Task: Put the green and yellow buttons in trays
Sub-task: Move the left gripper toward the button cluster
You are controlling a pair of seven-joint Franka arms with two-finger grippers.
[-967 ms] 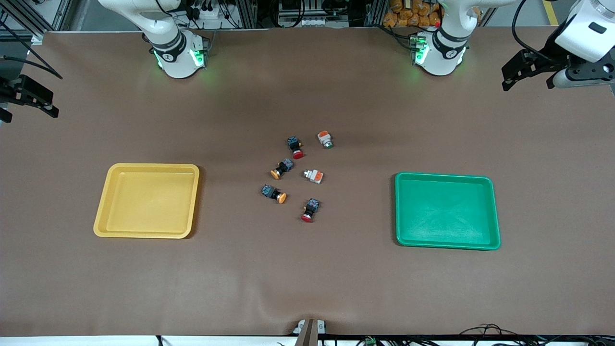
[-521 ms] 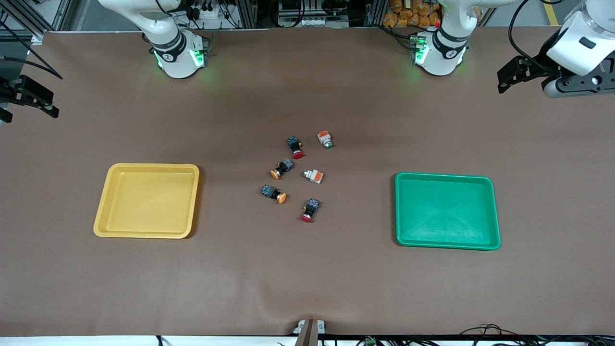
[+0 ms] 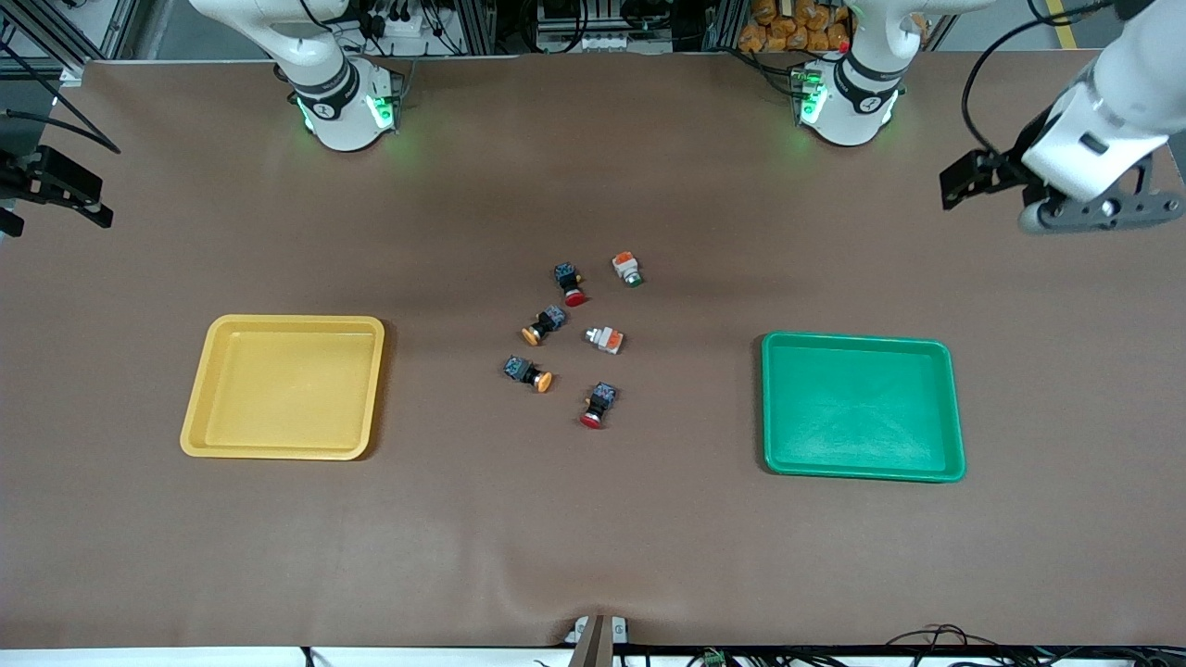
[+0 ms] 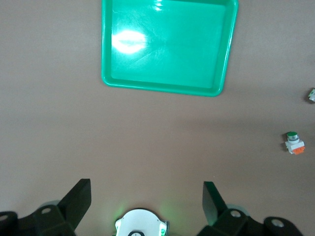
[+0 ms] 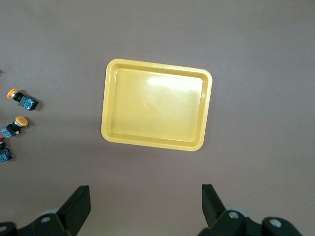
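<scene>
Since the earlier frames the left gripper (image 3: pixel 964 181) has swung lower and inward over the bare bench (image 3: pixel 593 537) at the left arm's end; its fingers (image 4: pixel 78 199) stand wide and empty. Near to far: yellow tray (image 3: pixel 283 386) and green tray (image 3: pixel 862 406), both empty, then the green and yellow buttons (image 3: pixel 604 339) loose between them among red-capped switches (image 3: pixel 598 405). Right gripper (image 3: pixel 56 190), half cut off in the front view, waits with fingers (image 5: pixel 76 204) wide above bare bench near the yellow tray; only wrist views show either spread.
</scene>
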